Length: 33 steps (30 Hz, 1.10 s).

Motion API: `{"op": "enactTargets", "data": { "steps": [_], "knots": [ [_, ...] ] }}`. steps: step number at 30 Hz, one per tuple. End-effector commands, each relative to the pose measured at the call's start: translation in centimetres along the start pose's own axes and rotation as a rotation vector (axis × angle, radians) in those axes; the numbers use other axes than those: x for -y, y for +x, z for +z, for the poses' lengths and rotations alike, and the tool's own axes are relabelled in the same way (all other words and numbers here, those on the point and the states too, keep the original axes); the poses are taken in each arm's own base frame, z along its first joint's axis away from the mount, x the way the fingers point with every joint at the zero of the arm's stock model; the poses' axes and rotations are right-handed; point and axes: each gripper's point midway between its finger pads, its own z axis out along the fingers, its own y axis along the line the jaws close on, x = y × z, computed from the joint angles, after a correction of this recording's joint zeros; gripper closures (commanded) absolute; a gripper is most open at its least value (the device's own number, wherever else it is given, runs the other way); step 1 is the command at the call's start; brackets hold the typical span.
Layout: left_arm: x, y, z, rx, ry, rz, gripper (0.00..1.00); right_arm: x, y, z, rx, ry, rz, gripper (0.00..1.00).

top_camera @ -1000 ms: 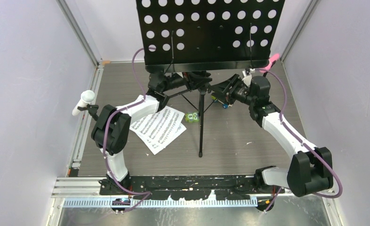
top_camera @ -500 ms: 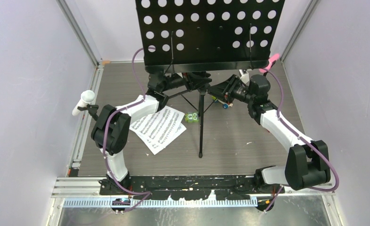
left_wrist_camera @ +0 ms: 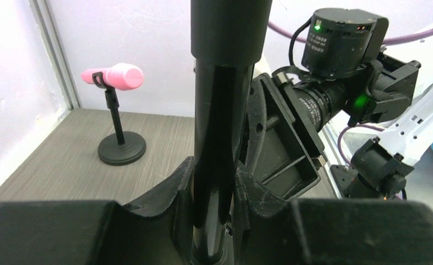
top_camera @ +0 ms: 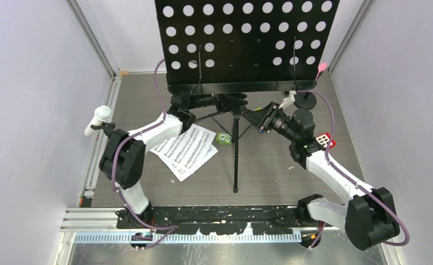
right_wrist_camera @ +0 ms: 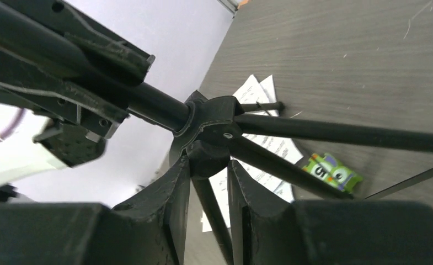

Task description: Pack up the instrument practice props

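The black perforated music desk (top_camera: 247,44) stands at the back on its pole and tripod legs (top_camera: 235,160). My left gripper (top_camera: 225,102) is shut on the pole (left_wrist_camera: 217,110), which runs upright between its fingers (left_wrist_camera: 170,185). My right gripper (top_camera: 252,115) is shut on the knob under the tripod hub (right_wrist_camera: 208,124), where the legs meet. White sheet-music pages (top_camera: 183,150) lie flat left of the legs. The white microphone (top_camera: 98,118) sits on its mount at the left wall. The pink microphone (left_wrist_camera: 115,76) rests on a black round-based mount (left_wrist_camera: 121,149) at the back right.
A green toy block (top_camera: 223,138) lies on the floor beside the pole, just right of the pages. A small red keypad (top_camera: 325,139) shows beside my right forearm. Lilac walls and metal rails close in the grey floor on both sides.
My right gripper has closed onto the tripod hub. The music desk has shifted nearer and lower in the top view, both arms moved with it, and the red keypad has come into view.
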Motion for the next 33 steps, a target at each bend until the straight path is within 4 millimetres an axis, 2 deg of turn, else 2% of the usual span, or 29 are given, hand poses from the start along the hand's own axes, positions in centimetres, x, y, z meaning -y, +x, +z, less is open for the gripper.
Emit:
{"op": "enactTargets", "data": {
  "steps": [1, 9, 12, 16, 25, 31, 32, 33],
  "knots": [
    [2.4, 2.5, -1.2, -0.116, 0.035, -0.108, 1.0, -3.5, -0.5, 0.3, 0.072, -0.128, -0.363, 0.99],
    [2.6, 3.1, -1.3, -0.105, 0.042, -0.13, 1.0, -3.1, -1.4, -0.1, 0.125, -0.132, -0.743, 0.99],
    [2.7, 3.0, -1.2, -0.1, 0.056, -0.14, 1.0, -3.2, -2.1, 0.2, 0.14, -0.126, -0.82, 0.99],
    [3.0, 2.8, -1.3, -0.098, 0.058, -0.129, 1.0, -3.6, -2.5, 0.8, 0.123, -0.168, -1.004, 0.99],
    [3.1, 2.7, -1.5, -0.11, 0.061, -0.112, 1.0, -3.8, -0.7, 1.4, 0.014, -0.343, -1.421, 0.99],
    [3.2, 2.8, -1.5, -0.112, 0.065, -0.112, 1.0, -3.4, -0.4, 1.4, -0.013, -0.382, -1.64, 1.0],
    [3.3, 2.7, -1.5, -0.111, 0.066, -0.11, 1.0, -3.4, -0.7, 1.5, 0.002, -0.367, -1.665, 0.99],
    [3.2, 2.7, -1.5, -0.112, 0.065, -0.11, 1.0, -3.3, -1.2, 1.5, 0.019, -0.338, -1.681, 0.88]
  ]
}}
